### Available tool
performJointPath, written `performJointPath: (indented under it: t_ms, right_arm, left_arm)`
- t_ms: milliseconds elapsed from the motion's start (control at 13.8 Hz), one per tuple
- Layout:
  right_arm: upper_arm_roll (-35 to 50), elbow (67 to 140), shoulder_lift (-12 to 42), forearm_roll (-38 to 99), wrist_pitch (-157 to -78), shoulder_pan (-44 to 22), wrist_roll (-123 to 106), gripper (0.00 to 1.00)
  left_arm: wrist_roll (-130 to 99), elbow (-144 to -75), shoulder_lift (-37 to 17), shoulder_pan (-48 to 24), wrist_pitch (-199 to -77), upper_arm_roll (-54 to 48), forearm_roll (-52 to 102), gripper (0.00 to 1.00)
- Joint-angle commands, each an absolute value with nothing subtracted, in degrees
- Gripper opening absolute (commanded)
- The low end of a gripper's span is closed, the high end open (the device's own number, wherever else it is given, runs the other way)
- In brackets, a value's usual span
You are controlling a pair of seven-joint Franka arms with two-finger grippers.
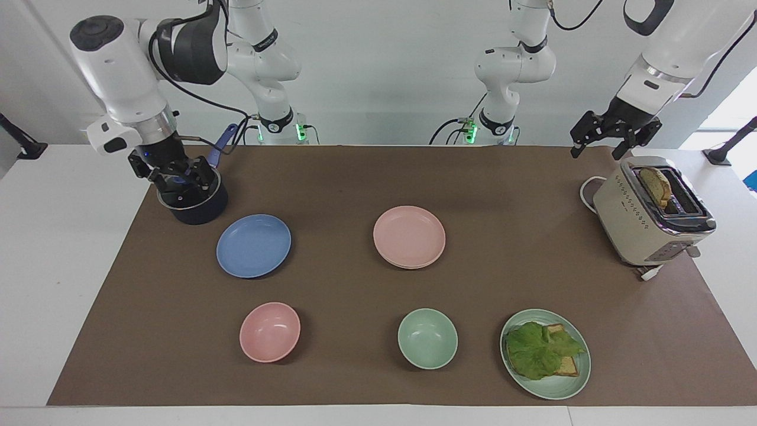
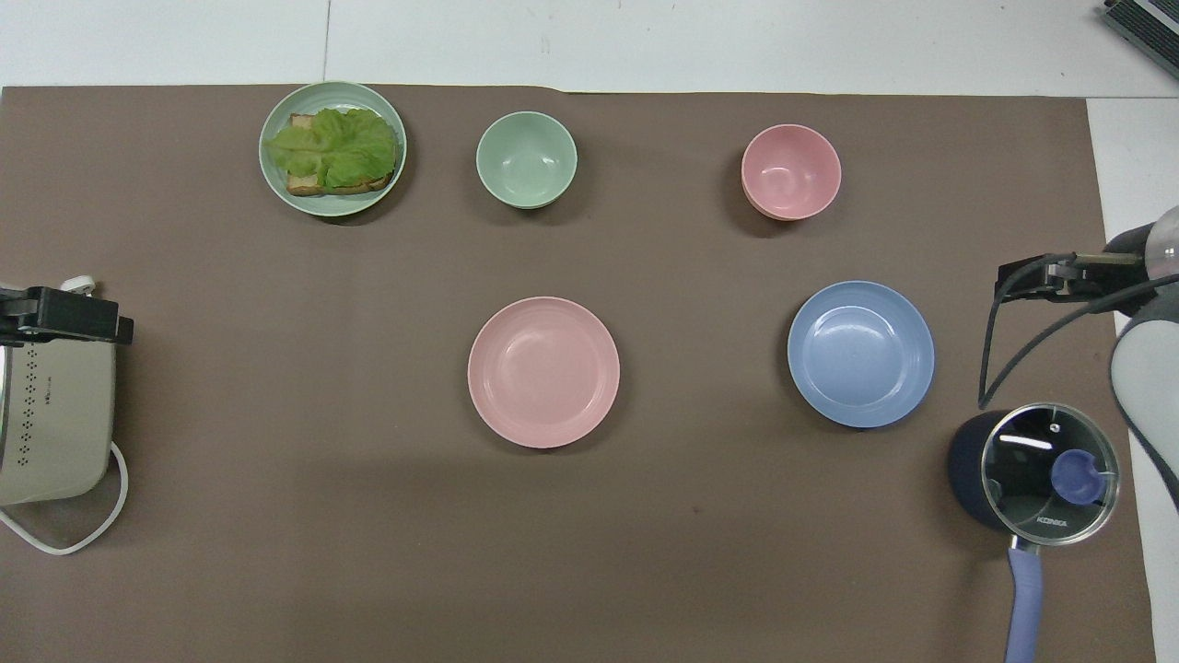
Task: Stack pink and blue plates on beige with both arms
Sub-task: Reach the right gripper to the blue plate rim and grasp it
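Left gripper (image 1: 612, 141): raised over the left arm's end of the table, above the toaster (image 1: 650, 212). Fingers spread, nothing between them. In the overhead view only its black tip shows at the frame edge, over the toaster top.

Right gripper (image 1: 177, 175): up over the right arm's end of the table. In the facing view it stands in front of the dark pot (image 1: 195, 204) and hides part of the glass lid. In the overhead view it sits beside the pot, over the edge of the brown mat (image 2: 276, 552). Fingers spread, holding nothing. Contact with the lid: cannot tell.

Blue plate (image 1: 254, 245): flat on the mat, just beside the pot and farther from the robots than it. Untouched by either gripper.

Pink plate (image 1: 409, 236): near the middle of the mat, well apart from the blue plate, toward the left arm's end from it. In the facing view a second rim line shows under its edge. Whether another plate lies beneath, cannot tell. No beige plate visible on its own.

Row farthest from the robots: pink bowl (image 1: 269, 332), green bowl (image 1: 427, 338), green plate (image 1: 545, 354) carrying bread with a lettuce leaf on top.

Toaster: one slice of bread standing in a slot, white cord looped beside it.
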State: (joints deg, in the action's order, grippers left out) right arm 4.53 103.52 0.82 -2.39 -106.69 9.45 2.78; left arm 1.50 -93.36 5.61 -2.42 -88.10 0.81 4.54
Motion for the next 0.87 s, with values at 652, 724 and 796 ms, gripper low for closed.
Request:
performJointPath:
  t_ms: [652, 724, 796]
  right_arm:
    - [4.83, 116.89, 10.10, -1.49, -126.64, 11.42, -1.14, 1.00]
    - [4.83, 117.59, 10.63, -1.58, -127.87, 11.51, -1.23, 1.00]
    - [4.83, 118.21, 10.98, -1.67, -128.14, 11.51, -1.23, 1.00]
  left_arm:
    - [1.85, -91.76, 5.10, -1.94, -85.26, -0.09, 1.41, 1.00]
    - [1.76, -91.76, 5.10, -1.85, -85.34, 0.09, 1.49, 1.00]
    - [1.76, -91.76, 5.10, -1.93, -85.34, 0.09, 1.49, 1.00]
